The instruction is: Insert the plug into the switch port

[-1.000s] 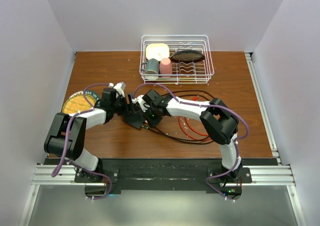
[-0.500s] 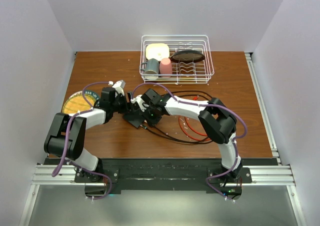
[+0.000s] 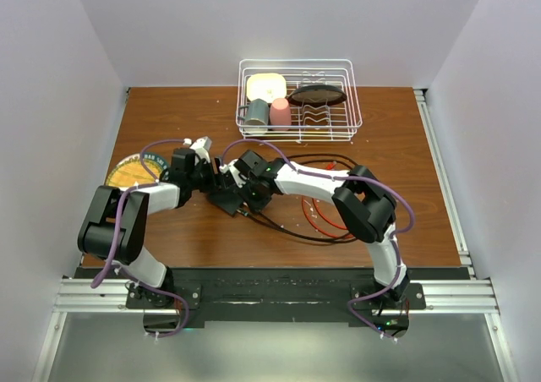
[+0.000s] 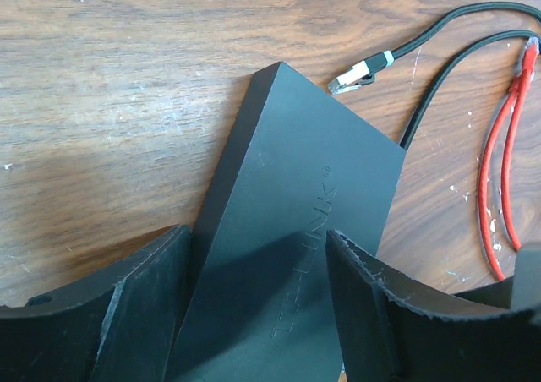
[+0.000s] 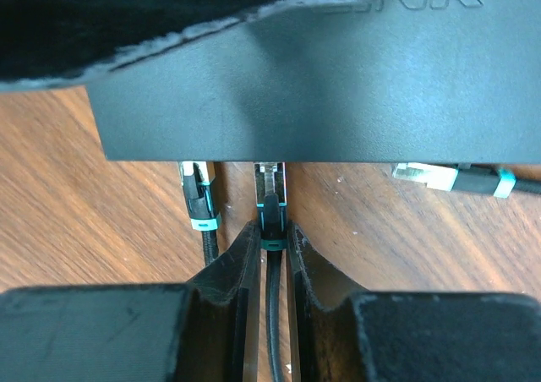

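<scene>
The switch is a flat matte-black box lying on the wood table. My left gripper straddles it, a finger against each long edge. In the right wrist view the switch fills the top, with its socket edge facing me. My right gripper is shut on the plug, a black cable end with a teal band. The plug's clear tip meets the switch's edge; the socket itself is hidden under the overhang. In the top view both grippers meet at the switch.
A second plug sits at the switch edge just left of mine. A loose plug lies to the right. Red and black cables loop under the right arm. A wire dish rack stands behind, and a round yellow plate lies at the left.
My right arm has shifted slightly left, carrying the plug toward the switch. The left jaws have narrowed a little around the switch.
</scene>
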Robot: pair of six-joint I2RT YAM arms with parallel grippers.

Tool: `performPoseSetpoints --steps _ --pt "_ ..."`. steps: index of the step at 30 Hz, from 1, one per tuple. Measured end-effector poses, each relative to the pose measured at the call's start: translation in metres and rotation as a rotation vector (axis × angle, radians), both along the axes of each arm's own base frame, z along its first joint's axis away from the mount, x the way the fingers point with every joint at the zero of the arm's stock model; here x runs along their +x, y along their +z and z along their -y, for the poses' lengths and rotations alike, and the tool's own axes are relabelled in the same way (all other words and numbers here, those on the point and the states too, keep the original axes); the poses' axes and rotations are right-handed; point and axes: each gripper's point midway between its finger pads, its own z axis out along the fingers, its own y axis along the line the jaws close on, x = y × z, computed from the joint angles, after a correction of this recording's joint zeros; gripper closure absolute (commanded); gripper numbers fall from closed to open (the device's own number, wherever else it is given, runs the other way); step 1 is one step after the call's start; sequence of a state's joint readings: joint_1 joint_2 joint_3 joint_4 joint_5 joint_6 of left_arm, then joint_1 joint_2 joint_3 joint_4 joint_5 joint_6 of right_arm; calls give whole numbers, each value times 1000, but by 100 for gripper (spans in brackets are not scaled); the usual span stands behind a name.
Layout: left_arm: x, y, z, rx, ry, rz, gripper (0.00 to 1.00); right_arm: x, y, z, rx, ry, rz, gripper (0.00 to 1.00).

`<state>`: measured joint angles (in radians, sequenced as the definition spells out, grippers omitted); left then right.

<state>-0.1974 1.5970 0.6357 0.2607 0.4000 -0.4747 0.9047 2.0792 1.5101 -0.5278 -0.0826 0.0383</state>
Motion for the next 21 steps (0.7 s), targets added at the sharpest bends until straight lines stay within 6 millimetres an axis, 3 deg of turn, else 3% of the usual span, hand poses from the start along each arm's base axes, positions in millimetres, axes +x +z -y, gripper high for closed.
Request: performPoseSetpoints --steps 21 --pt "1 0 2 -12 -4 10 31 7 1 2 -68 -112 -21 100"
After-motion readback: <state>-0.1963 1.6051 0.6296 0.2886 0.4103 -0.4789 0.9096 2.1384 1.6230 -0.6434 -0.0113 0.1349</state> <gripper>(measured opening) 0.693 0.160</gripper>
